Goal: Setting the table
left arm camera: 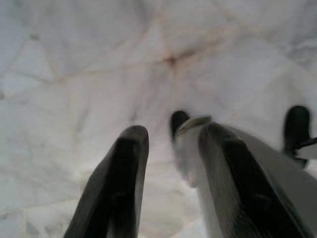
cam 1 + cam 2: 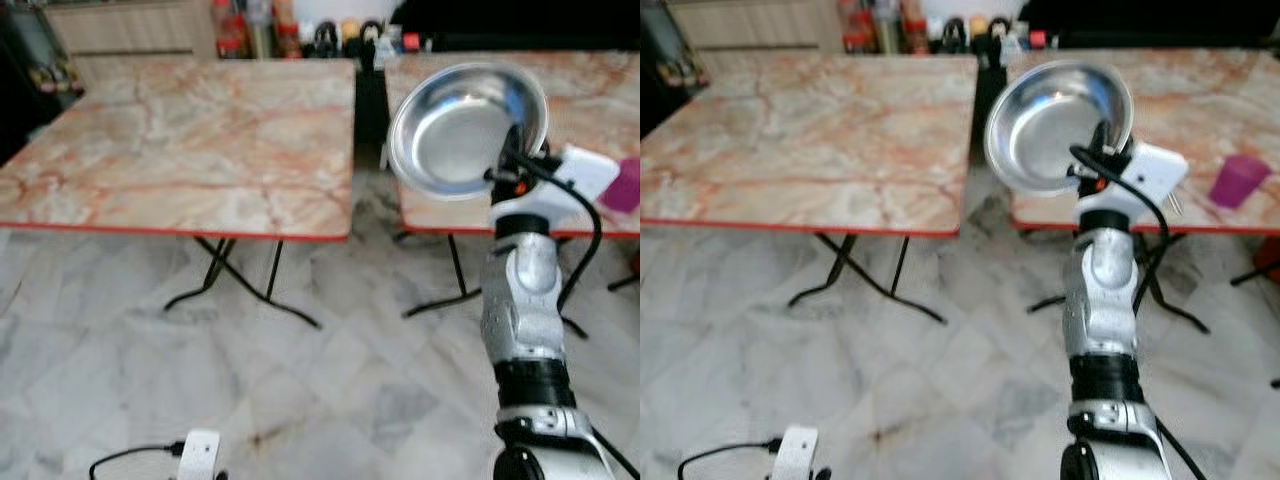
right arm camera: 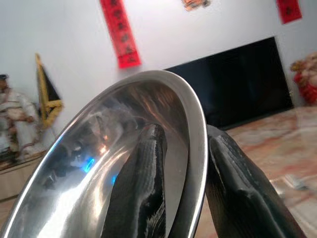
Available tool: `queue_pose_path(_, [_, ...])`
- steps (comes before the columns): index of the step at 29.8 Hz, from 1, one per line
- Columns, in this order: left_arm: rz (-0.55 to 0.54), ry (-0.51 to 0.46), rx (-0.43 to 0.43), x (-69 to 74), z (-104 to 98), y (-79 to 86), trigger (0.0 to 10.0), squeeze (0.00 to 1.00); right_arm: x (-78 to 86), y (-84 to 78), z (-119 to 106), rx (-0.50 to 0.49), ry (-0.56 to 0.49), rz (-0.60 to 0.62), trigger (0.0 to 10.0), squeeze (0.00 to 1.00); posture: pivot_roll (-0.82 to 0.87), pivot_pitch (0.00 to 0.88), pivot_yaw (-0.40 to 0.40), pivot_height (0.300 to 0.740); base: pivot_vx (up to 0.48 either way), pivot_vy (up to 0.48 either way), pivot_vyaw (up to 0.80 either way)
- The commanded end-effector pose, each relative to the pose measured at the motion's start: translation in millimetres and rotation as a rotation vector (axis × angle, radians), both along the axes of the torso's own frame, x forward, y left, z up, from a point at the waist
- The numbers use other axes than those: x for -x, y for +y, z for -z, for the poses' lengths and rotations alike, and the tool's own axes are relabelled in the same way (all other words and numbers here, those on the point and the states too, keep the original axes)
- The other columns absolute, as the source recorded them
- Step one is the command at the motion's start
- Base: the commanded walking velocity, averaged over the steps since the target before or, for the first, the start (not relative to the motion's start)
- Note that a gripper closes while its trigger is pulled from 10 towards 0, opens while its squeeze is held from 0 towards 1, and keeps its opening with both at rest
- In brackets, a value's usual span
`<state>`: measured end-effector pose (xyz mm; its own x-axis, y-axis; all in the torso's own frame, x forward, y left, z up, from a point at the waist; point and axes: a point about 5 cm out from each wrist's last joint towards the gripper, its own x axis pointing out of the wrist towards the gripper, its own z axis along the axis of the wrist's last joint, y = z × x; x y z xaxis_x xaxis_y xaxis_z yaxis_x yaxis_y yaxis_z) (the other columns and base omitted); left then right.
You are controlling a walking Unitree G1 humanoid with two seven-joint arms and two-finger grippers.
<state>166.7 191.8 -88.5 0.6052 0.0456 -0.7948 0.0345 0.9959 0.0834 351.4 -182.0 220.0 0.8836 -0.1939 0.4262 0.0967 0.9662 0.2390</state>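
Note:
A shiny steel bowl (image 2: 462,125) is held up in the air, tilted toward me, in front of the right one of two marble-topped tables. My right gripper (image 2: 513,150) is shut on its rim, one finger (image 3: 141,188) inside the bowl (image 3: 94,173) and the other outside. The left marble table (image 2: 190,140) and the right one (image 2: 590,90) both have red edges. A purple cup (image 2: 1238,180) stands on the right table near its front edge. My left gripper (image 1: 171,173) hangs low over the floor with its fingers apart and nothing between them.
Bottles and jars (image 2: 300,38) line the back between the tables. Folding metal legs (image 2: 240,280) stand under the left table. The floor is pale marble tile (image 2: 300,400). A dark screen (image 3: 237,89) and red banners (image 3: 120,32) hang on the far wall.

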Motion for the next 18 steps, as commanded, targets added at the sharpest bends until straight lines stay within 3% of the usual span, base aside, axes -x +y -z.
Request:
queue_pose_path(1, [-0.008, 0.031, -0.003, 7.5, 3.4, 1.7, 10.0, 0.00, 0.2, 3.4, -10.2, 0.009, -0.039, -0.015, 10.0, 0.00, 0.00, 0.063, 0.027, 0.740, 0.000, 0.480, 0.00])
queue_pose_path(18, [-0.040, 0.025, -0.006, 5.2, 2.6, 1.8, 10.0, 0.00, -2.1, 7.4, -7.5, 0.002, -0.018, -0.022, 10.0, 0.00, 0.01, 0.113, 0.018, 0.740, 0.000, 0.480, 0.00])
